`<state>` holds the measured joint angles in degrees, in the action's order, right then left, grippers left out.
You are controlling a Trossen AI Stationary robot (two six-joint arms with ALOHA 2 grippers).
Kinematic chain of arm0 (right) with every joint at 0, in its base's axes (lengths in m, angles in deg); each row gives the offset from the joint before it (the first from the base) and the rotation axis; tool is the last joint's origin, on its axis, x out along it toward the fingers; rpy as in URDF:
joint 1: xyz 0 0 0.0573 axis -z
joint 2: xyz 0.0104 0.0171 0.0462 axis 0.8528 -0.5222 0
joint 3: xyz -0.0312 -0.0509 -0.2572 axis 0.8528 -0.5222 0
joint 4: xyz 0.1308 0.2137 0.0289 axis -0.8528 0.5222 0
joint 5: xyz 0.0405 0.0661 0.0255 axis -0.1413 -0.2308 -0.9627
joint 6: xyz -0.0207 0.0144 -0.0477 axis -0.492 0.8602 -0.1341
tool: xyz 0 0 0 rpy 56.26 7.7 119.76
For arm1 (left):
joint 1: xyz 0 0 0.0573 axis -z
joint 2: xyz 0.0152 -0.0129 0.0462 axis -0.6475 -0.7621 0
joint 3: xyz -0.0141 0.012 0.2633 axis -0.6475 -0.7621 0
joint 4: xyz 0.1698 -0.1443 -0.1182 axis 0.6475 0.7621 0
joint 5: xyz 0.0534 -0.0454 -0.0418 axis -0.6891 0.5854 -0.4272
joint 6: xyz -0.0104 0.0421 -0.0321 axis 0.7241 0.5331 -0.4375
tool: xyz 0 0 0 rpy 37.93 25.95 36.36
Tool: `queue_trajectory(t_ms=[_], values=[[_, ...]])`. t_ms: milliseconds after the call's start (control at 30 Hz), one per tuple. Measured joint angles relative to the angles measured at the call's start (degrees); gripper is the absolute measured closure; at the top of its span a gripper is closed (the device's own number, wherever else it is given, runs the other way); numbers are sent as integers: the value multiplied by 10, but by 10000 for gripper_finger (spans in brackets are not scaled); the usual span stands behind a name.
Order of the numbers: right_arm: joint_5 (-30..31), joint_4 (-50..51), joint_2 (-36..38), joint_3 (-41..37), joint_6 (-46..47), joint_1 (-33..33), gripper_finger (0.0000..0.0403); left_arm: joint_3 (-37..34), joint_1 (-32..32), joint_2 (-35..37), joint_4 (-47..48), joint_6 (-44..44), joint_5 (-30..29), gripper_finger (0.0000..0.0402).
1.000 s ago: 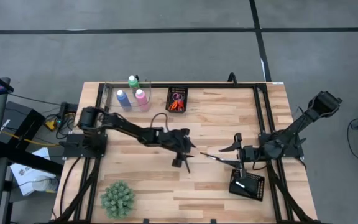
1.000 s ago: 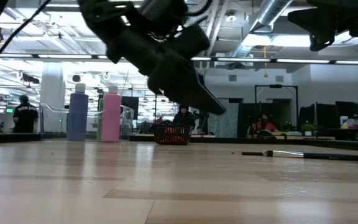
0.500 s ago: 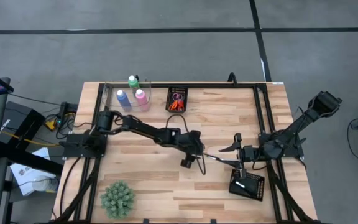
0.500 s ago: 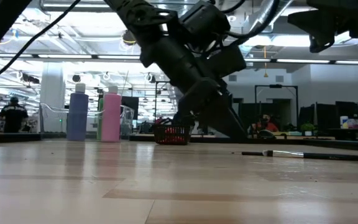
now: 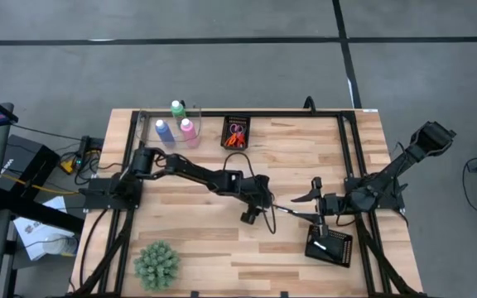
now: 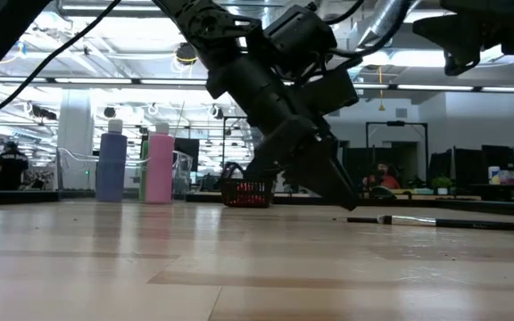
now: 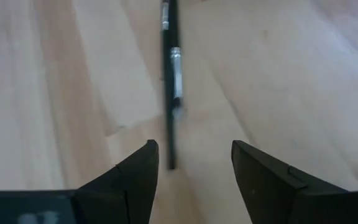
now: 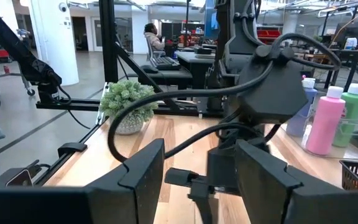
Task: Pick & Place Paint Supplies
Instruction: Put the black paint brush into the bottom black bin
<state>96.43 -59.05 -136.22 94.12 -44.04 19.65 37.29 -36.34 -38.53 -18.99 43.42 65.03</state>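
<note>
Item: brush [image 7: 169,93], flat on the table [image 5: 305,157] mid-right, its near tip between my left fingers [image 7: 138,180], which stand apart; best lowered straight, centred, closing gently; right fingers [image 8: 142,174] apart, parked by the tray [image 5: 330,246].

Overall light: bright, even, from ceiling fixtures overhead.
High view: sharp throughout; soft, short shadows under the arms on the table [image 5: 305,149].
Low view: ceiling strip lights glare from 10 to 2 o'clock; the left arm is backlit, nearly a silhouette; near tabletop out of focus.
Left wrist view: blurred; the brush [image 7: 170,93] is smeared, casting a faint shadow.
Right wrist view: clear; background slightly soft.
</note>
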Motion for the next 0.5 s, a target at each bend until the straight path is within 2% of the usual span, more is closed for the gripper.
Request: queue_trajectory(t_ms=[167,500], values=[[1,-2,0,0,0,0,223,3,7,-2,-17,0,3,210],[3,-7,0,0,0,0,223,4,3,-18,-13,-1,-41,244]])
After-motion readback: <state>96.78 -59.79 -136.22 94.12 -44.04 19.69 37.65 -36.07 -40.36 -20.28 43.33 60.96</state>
